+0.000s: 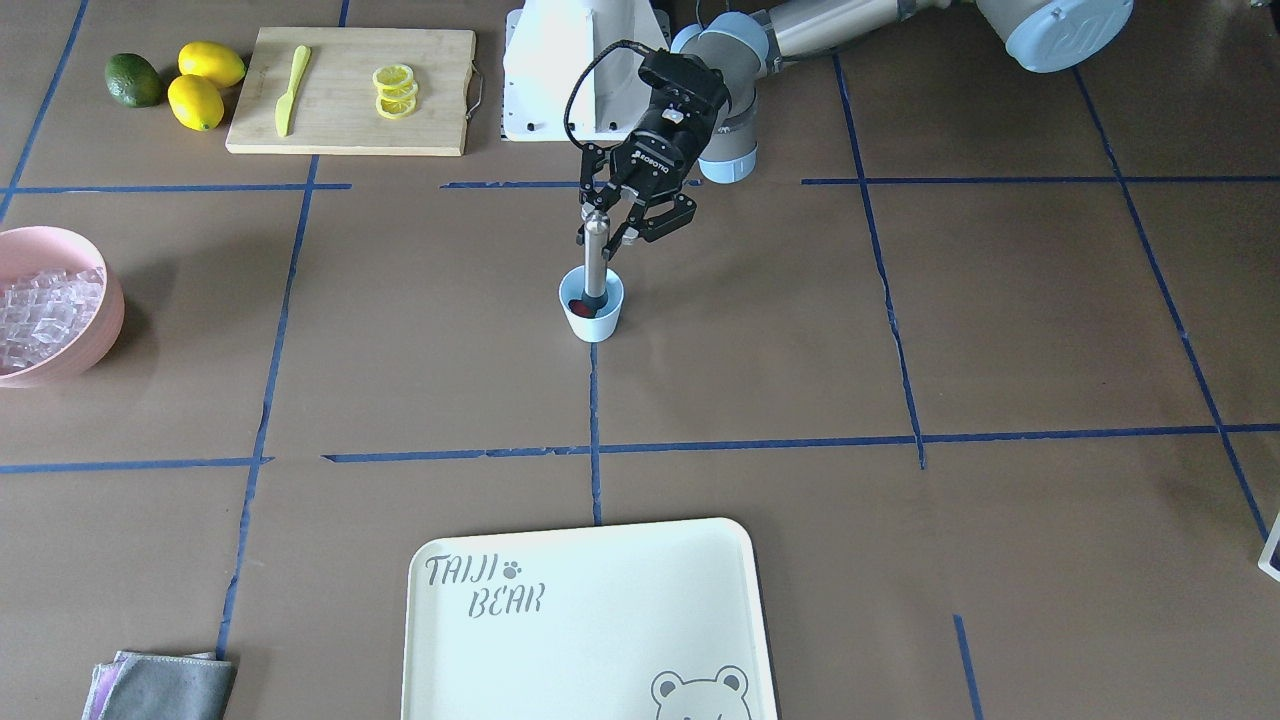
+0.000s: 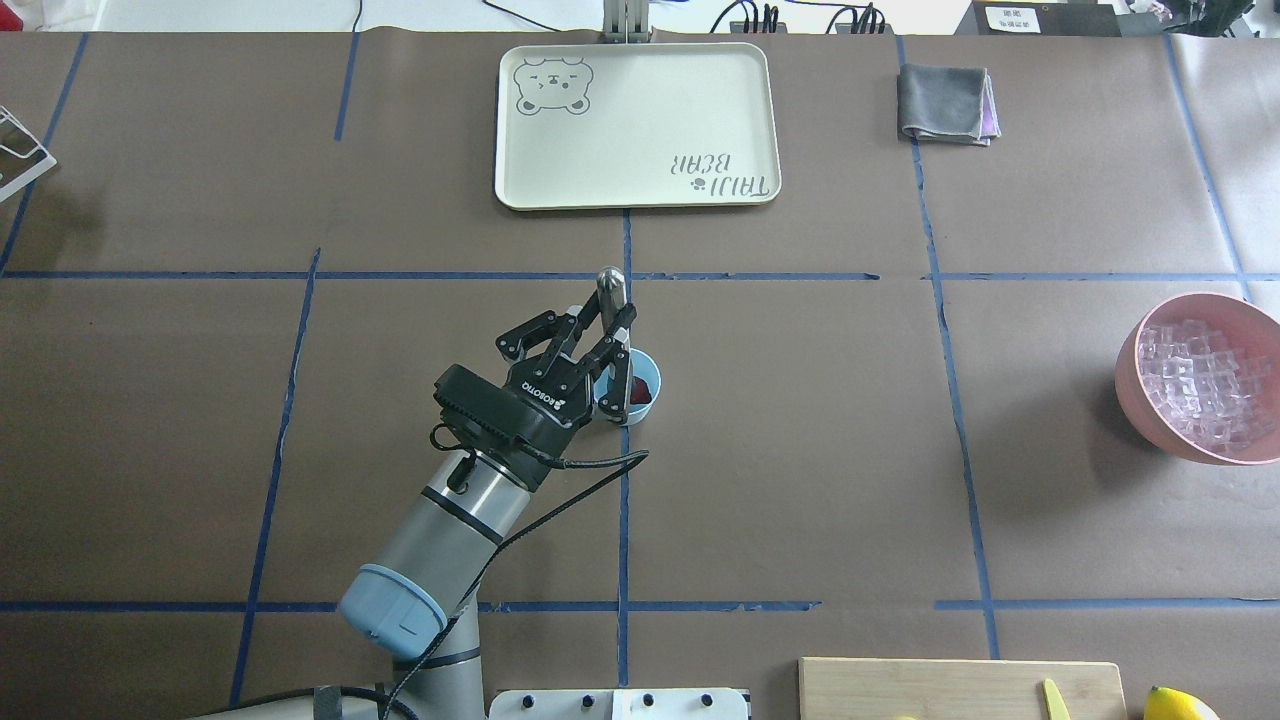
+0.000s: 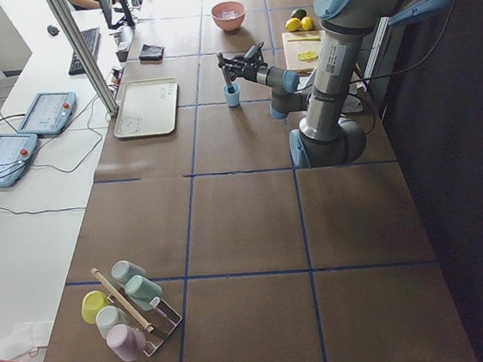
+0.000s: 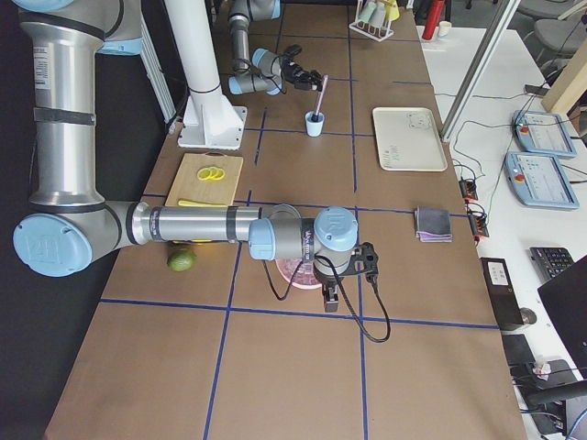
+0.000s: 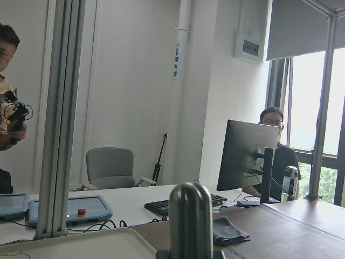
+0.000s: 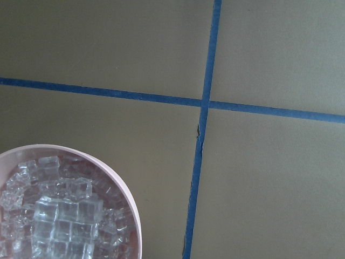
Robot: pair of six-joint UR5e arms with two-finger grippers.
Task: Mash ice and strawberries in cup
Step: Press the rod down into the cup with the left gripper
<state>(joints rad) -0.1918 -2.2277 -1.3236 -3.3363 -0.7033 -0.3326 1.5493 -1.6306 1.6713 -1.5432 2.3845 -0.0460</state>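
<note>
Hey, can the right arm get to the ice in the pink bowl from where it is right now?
Probably yes. The right arm's tool hangs close by the pink bowl, the ice lies uncovered, and nothing stands between them. The left tool holds a muddler in the cup.

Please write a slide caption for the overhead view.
Left gripper holds a metal muddler in the blue cup with strawberry; ice fills the pink bowl.

Blue-taped brown bench (image 1: 900, 330) carries small light blue plastic cup (image 1: 592, 322), pink bowl (image 1: 105, 325), cream bear-print tray (image 1: 600, 640), wooden cutting board (image 1: 340, 115), folded grey cloth (image 1: 170, 688), yellow lemons (image 1: 195, 102), green avocado (image 1: 133, 80).
</note>
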